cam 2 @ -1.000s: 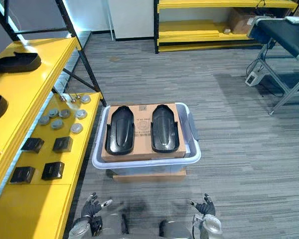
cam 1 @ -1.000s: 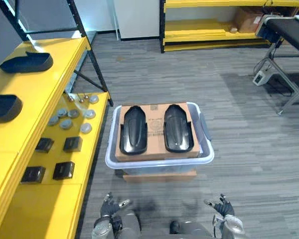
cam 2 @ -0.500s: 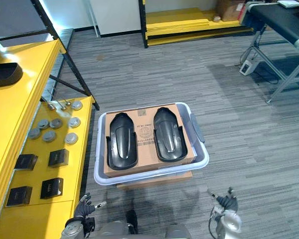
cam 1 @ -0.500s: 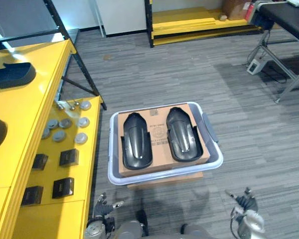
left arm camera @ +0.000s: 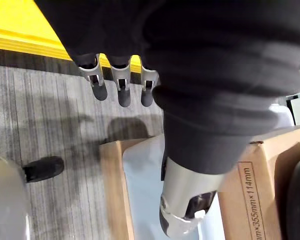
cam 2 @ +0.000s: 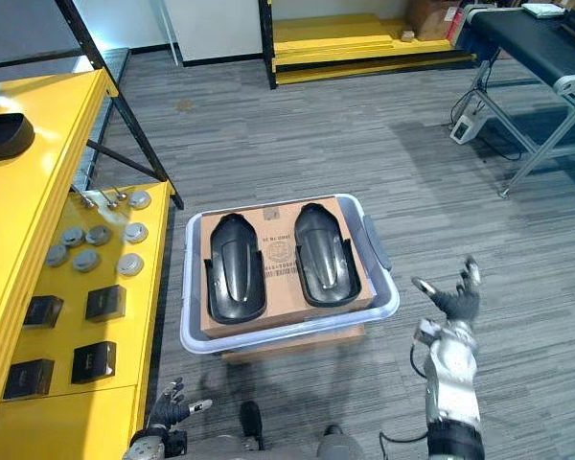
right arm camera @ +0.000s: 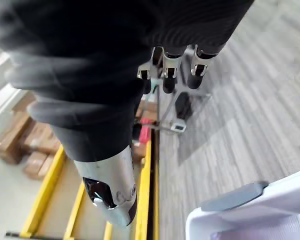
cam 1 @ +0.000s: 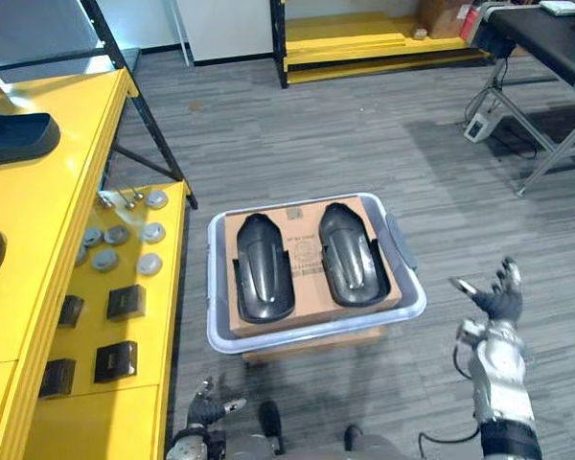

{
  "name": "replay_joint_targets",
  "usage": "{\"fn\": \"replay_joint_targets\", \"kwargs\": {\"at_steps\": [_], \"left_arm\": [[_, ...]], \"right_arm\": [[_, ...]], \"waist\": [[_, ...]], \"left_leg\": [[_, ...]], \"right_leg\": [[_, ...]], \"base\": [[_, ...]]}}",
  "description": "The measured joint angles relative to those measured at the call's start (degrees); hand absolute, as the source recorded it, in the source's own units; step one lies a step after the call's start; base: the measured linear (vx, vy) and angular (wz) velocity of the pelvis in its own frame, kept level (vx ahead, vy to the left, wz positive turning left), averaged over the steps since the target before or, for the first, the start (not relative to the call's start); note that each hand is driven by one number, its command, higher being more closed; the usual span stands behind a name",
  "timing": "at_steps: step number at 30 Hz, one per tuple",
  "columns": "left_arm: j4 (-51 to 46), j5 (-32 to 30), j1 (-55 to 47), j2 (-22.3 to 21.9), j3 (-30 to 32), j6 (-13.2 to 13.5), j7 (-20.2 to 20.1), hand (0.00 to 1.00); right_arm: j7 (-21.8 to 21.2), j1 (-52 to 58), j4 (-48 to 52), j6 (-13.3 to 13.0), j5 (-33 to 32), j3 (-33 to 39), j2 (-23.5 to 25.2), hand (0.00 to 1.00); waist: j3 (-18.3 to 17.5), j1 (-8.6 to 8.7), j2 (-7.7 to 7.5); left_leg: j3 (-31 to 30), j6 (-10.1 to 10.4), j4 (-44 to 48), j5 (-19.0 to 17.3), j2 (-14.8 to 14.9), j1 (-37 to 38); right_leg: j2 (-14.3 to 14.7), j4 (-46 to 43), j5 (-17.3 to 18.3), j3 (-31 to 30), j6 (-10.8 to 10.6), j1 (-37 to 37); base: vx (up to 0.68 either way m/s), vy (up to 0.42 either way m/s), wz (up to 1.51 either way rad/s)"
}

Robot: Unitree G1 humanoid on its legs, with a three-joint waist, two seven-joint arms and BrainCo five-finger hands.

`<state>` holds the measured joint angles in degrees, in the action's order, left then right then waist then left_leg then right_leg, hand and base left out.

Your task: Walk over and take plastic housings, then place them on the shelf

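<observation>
Plainly, both hands are empty. Left eye view: the left housing point(cam 1: 262, 269) and right housing point(cam 1: 348, 254) lie side by side on cardboard point(cam 1: 304, 251) in a bin point(cam 1: 414, 297). Their long axes run away from the robot, tapered ends far. The right hand point(cam 1: 494, 302), fingers spread open, is beside the bin's right wall and apart from it, so the right housing lies to its left. The left hand point(cam 1: 203, 414) hangs low before the bin. Left wrist view: fingers point(left arm camera: 123, 92) straight, holding nothing. Right wrist view: fingers point(right arm camera: 169, 75) straight, holding nothing.

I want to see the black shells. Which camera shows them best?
The left eye view: both black housings lie whole on the cardboard. The right eye view shows the same. The left wrist view catches one's dark edge.
</observation>
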<state>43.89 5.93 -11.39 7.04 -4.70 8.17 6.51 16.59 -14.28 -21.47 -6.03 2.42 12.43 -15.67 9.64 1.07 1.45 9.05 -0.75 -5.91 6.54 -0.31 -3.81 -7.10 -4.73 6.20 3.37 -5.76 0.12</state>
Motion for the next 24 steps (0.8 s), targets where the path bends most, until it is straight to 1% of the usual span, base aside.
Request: {"fn": "replay_joint_targets", "kwargs": {"at_steps": [1, 3, 5, 6, 7, 9, 10, 11, 12, 14, 16, 17, 19, 20, 21, 24], "left_arm": [[0.0, 0.0, 0.3, 0.0, -0.2, 0.0, 0.0, 0.00], [-0.2, 0.1, 0.8, 0.0, -0.2, 0.1, 0.2, 0.00], [-0.4, 0.4, 1.3, 0.0, -0.4, 0.2, 0.6, 0.00], [-0.6, 0.7, 1.6, 0.0, -0.7, 0.6, 1.2, 0.00], [-0.7, 0.7, 2.0, 0.0, -0.8, 1.1, 1.3, 0.00], [-0.9, 1.1, 2.6, 0.0, -1.0, 1.3, 1.6, 0.00], [-1.4, 1.7, 3.2, 0.0, -1.1, 1.4, 2.4, 0.00], [-1.4, 1.9, 3.4, 0.0, -1.2, 1.4, 2.5, 0.00], [-1.7, 2.4, 4.0, 0.0, -1.5, 1.6, 2.6, 0.00], [-1.9, 2.4, 4.2, -0.1, -1.7, 2.4, 2.8, 0.00], [-1.8, 2.6, 4.6, -0.4, -2.4, 2.4, 3.6, 0.00], [-1.7, 2.6, 5.3, -0.9, -2.5, 2.4, 3.7, 0.00], [-1.6, 2.7, 5.8, -1.5, -2.6, 2.4, 3.9, 0.00], [-1.6, 3.1, 6.1, -1.9, -2.7, 2.4, 4.0, 0.00], [-1.6, 3.2, 6.4, -2.0, -2.7, 2.4, 4.0, 0.00], [-1.2, 3.5, 6.9, -2.0, -2.7, 2.4, 4.4, 0.00]], "right_arm": [[0.0, -1.2, -1.3, 0.1, 0.4, -0.1, -0.3, 0.00], [0.4, -5.4, -5.6, 0.8, 0.6, -0.2, -0.7, 0.00], [1.3, -11.4, -12.1, 2.3, 0.6, -0.5, -1.1, 0.00], [1.6, -13.9, -14.8, 2.6, 0.5, -0.5, -1.3, 0.00], [2.2, -16.0, -17.2, 2.8, 0.5, -0.5, -1.9, 0.00], [2.4, -20.4, -21.3, 3.3, 0.4, -0.5, -3.0, 0.00], [3.3, -24.3, -24.2, 4.0, 0.4, -0.5, -3.9, 0.00], [3.4, -24.9, -24.7, 4.0, 0.4, -0.5, -4.1, 0.00], [3.5, -26.9, -27.0, 4.1, 0.3, -0.5, -5.1, 0.00], [3.7, -29.4, -30.6, 4.5, -0.2, -0.3, -6.4, 0.00], [4.3, -31.7, -34.5, 4.8, -0.2, 0.3, -7.9, 0.00], [4.6, -33.1, -37.0, 5.1, -0.2, 1.3, -8.7, 0.00], [4.7, -34.0, -38.8, 5.4, -0.4, 1.3, -9.3, 0.00], [4.7, -34.5, -40.4, 5.5, -0.8, 1.3, -9.4, 1.00], [4.6, -34.9, -41.9, 6.0, -0.8, 1.4, -9.4, 1.00], [3.7, -35.4, -44.9, 6.6, -0.7, 3.4, -9.4, 1.00]], "waist": [[0.3, -0.36, 0.15], [1.9, -0.90, 0.54], [3.5, -2.13, 0.81], [4.3, -2.00, 1.03], [5.3, -2.10, 1.09], [6.7, -2.34, 1.15], [8.3, -2.51, 1.20], [8.6, -2.55, 1.22], [9.7, -2.71, 1.34], [10.2, -3.03, 1.47], [11.2, -3.27, 1.93], [12.1, -3.36, 2.53], [12.5, -3.34, 2.98], [12.7, -3.17, 3.16], [13.3, -2.97, 3.15], [14.0, -2.63, 3.24]], "left_leg": [[-0.5, 0.1, 0.0, 0.2, -0.1, -0.6], [-1.7, 0.1, 0.0, 0.5, -0.2, -1.8], [-3.0, 0.2, 0.0, 1.4, -0.4, -3.7], [-3.6, -0.3, 0.0, 1.8, -0.5, -4.4], [-4.1, -0.3, 0.1, 2.1, -0.6, -4.8], [-4.3, -1.2, 0.4, 2.7, -0.8, -5.9], [-4.3, -1.6, 0.4, 3.4, -0.9, -6.6], [-4.4, -1.6, 0.4, 3.4, -1.0, -6.6], [-4.5, -1.6, 0.4, 3.4, -1.0, -6.7], [-4.5, -1.7, 0.4, 3.4, -1.0, -7.7], [-4.6, -1.6, 0.4, 3.5, -1.0, -8.1], [-5.0, -1.6, 0.4, 3.5, -1.0, -8.2], [-5.2, -1.4, 0.4, 3.6, -0.9, -8.7], [-5.8, -1.1, 0.4, 3.8, -0.9, -9.2], [-6.1, -0.7, 0.4, 4.1, -0.9, -9.2], [-7.3, -0.6, 0.3, 4.2, -0.8, -9.3]], "right_leg": [[0.0, 0.0, -0.1, 0.3, 0.1, -0.4], [0.0, 0.9, -0.3, 1.5, 0.0, -0.6], [0.0, 1.1, -0.9, 2.0, -0.1, -2.3], [0.0, 1.2, -1.3, 2.8, 0.3, -2.5], [-0.1, 1.5, -1.6, 3.0, 0.1, -2.4], [-0.1, 2.0, -2.4, 3.5, -0.3, -2.9], [-0.2, 2.0, -2.5, 3.6, -0.3, -3.6], [-0.2, 2.0, -2.5, 3.6, -0.3, -3.6], [-0.3, 2.0, -2.5, 4.0, -0.3, -3.7], [-0.2, 2.0, -2.5, 4.1, -0.3, -4.6], [-0.2, 2.0, -2.5, 4.2, -0.3, -5.0], [-0.1, 1.9, -2.5, 4.3, -0.3, -5.1], [0.0, 1.9, -2.5, 4.4, -0.3, -5.4], [0.0, 1.9, -2.5, 4.5, -0.3, -5.6], [0.0, 1.8, -2.6, 4.7, -0.2, -5.6], [0.2, 1.7, -2.6, 4.9, -0.1, -5.5]], "base": [[-0.11, 0.052, 0.32], [-0.08, 0.039, 0.25], [-0.06, 0.036, 0.18], [-0.01, 0.028, 0.28], [0.03, 0.021, 0.33], [0.06, 0.014, 0.17], [0.05, -0.002, 0.03], [0.06, -0.008, 0.03], [0.03, -0.008, 0.02], [0.06, -0.025, 0.00], [0.06, -0.032, 0.02], [0.03, -0.019, 0.05], [0.03, -0.019, 0.04], [0.04, -0.027, 0.05], [0.04, -0.031, 0.06], [-0.01, -0.018, 0.08]]}}
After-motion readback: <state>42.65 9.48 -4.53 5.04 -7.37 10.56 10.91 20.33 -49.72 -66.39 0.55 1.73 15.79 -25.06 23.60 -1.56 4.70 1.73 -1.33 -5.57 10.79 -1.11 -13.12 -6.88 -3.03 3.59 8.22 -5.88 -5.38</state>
